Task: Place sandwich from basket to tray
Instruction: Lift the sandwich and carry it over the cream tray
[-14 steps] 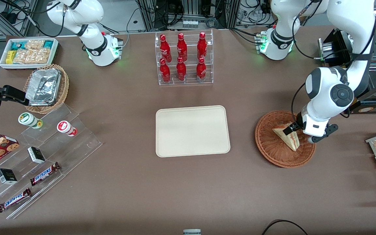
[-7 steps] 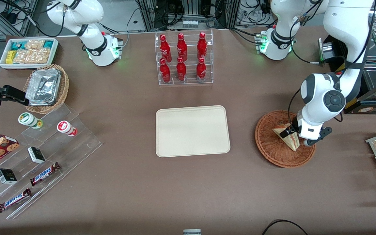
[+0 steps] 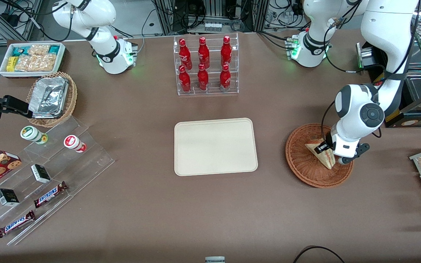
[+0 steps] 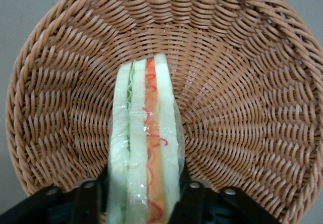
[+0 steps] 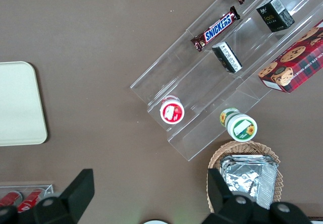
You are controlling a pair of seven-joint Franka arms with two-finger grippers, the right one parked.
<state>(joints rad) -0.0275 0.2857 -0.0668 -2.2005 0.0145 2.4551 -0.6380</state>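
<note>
Sandwich (image 3: 322,155) lay in the reddish-brown wicker basket (image 3: 302,166), in the same spot as a second before, its pointed end toward the front camera. Over that second the working arm's wrist had shifted a little toward the tray (image 3: 216,146) and dropped lower over the basket, so the gripper (image 3: 330,153) now sat down at the wedge rather than at its outer edge. From the wrist camera the sandwich (image 4: 145,148) stood on edge, its red-orange and green filling layers facing up under clear wrap, with the woven basket (image 4: 242,82) floor all around it. The black fingers (image 4: 87,200) stood one on each bread face, drawn in close against the wrapped sides; whether they already pressed hard enough to grip could not be told. The wedge ran straight out from between them toward the basket's middle. The tray lay bare, well apart from the basket, toward the parked arm's end.
</note>
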